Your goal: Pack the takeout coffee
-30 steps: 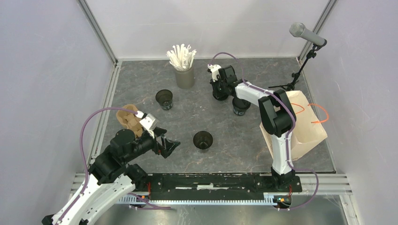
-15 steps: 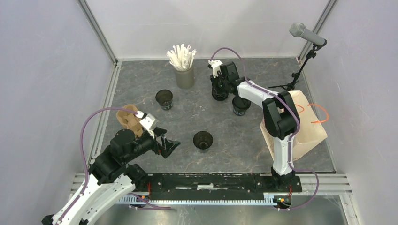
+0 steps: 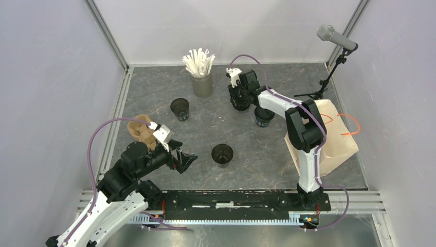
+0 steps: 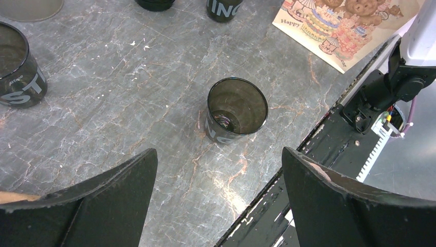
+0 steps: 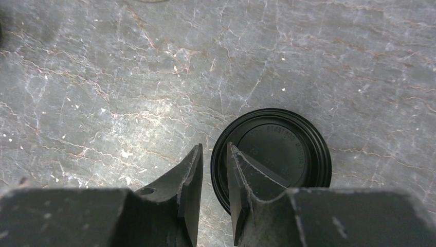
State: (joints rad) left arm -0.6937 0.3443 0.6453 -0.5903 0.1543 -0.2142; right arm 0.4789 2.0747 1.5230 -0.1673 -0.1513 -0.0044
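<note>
Three black cups stand on the table: one open near the middle (image 3: 222,153), also in the left wrist view (image 4: 236,110), one at the back left (image 3: 180,108) (image 4: 18,77), and one by the right arm (image 3: 264,116). A round black lid (image 5: 272,154) lies flat on the table. My right gripper (image 3: 238,99) (image 5: 214,150) points down at it, its fingers nearly together with the lid's left rim between them. My left gripper (image 3: 186,158) (image 4: 218,154) is wide open and empty, well above the table short of the middle cup.
A grey cup of white straws (image 3: 202,82) stands at the back. A brown pulp carrier (image 3: 143,129) lies beside the left arm. A paper bag (image 3: 334,136) lies at the right, a microphone stand (image 3: 334,67) behind it.
My right gripper has shifted slightly left and back over the lid. The left arm has not moved.
</note>
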